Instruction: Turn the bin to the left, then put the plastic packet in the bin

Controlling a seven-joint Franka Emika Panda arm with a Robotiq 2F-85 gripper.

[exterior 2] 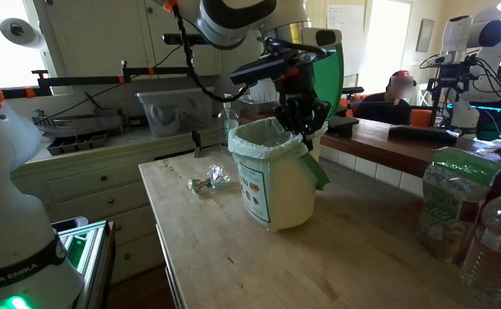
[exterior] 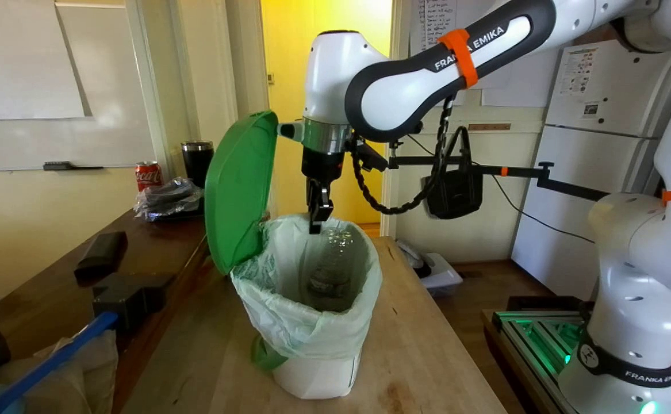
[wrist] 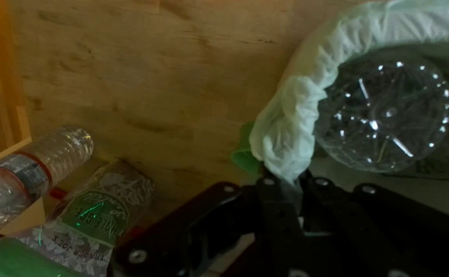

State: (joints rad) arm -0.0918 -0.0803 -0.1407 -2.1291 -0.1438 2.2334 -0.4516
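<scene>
Your black pincer (wrist: 286, 177) grasps the white, bucket-shaped plastic bin (exterior 2: 291, 195) at its pale-green-lined rim (wrist: 297, 107); the bin stands on the wooden bench (exterior 2: 276, 266) near a crumpled silver-and-green plastic packet (exterior 2: 208, 180).

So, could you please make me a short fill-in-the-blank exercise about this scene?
1. The raised lid of the bin is coloured ____.
2. Beside the Trader Joe's bag stands a clear plastic ____.
3. Besides green, the crumpled packet shows shiny, metallic ____.
4. The black band on the robot's base reads FRANKA ____.
Missing words: green; bottle; silver; EMIKA.
</scene>
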